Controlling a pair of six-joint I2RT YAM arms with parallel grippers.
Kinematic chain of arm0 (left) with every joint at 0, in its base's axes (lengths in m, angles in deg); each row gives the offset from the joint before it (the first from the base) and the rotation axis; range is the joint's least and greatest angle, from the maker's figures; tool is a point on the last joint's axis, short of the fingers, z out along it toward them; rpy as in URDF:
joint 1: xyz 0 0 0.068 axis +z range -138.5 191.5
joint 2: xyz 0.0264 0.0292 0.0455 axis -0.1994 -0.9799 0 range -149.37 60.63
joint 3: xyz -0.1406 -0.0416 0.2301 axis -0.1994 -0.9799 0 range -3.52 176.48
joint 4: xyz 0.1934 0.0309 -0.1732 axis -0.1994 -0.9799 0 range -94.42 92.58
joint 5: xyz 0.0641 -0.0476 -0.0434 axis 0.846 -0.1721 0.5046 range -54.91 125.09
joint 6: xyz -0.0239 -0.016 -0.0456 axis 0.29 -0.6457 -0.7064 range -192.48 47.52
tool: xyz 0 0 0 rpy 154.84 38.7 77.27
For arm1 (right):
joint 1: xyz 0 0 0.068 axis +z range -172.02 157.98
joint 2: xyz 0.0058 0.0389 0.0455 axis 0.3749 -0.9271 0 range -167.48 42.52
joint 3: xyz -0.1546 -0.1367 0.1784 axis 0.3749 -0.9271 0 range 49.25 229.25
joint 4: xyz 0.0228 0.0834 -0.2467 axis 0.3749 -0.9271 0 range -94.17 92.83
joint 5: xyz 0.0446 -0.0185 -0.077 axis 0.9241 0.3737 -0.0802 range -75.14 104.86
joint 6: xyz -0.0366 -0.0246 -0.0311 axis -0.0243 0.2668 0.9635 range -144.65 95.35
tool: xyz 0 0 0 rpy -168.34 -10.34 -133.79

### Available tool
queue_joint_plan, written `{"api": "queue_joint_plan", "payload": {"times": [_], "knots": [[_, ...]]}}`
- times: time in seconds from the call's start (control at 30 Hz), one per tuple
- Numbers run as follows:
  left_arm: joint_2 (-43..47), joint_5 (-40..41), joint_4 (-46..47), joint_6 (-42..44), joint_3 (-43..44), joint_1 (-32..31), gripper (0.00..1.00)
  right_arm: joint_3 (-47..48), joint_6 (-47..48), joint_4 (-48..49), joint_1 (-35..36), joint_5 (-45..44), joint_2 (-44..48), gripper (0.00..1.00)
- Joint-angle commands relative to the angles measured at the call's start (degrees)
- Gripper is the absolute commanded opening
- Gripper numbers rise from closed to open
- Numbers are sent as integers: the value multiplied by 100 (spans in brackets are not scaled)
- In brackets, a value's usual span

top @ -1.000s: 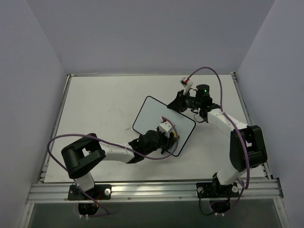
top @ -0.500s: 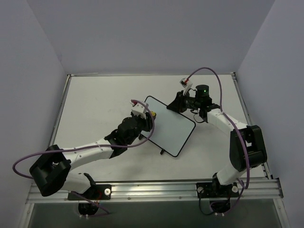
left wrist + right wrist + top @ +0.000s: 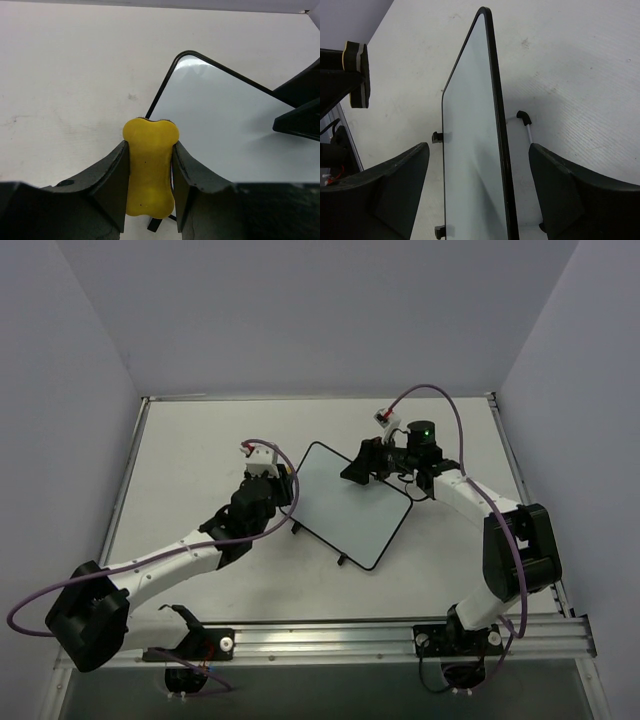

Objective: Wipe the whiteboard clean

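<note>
The whiteboard stands tilted on its small black feet mid-table, its glossy white face blank. My left gripper sits at the board's upper-left edge, off its face, shut on a yellow eraser block. My right gripper is at the middle of the board's far edge. In the right wrist view its fingers stand wide on either side of the black frame and do not touch it. The eraser and the left fingers show at that view's left edge.
The white table is closed in by grey walls on three sides. An aluminium rail runs along the near edge. Purple cables loop above both arms. A thin white strut with a black foot props the board from behind.
My left arm swept the eraser from the board's lower right across its face to the upper-left edge. My right gripper opened and let go of the board's far edge.
</note>
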State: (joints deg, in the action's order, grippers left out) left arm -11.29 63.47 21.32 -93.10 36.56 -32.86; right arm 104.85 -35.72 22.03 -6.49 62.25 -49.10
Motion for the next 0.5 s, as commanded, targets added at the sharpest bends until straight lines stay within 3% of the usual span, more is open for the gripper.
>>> {"api": "queue_joint_plan", "payload": {"times": [0.0,0.47], "knots": [[240,124,-169,-74,229,138,3,75,-27,5,47,68,179,77],[196,-236,-1064,-451,817,937,5,804,-237,-435,-24,-442,135,90]]}}
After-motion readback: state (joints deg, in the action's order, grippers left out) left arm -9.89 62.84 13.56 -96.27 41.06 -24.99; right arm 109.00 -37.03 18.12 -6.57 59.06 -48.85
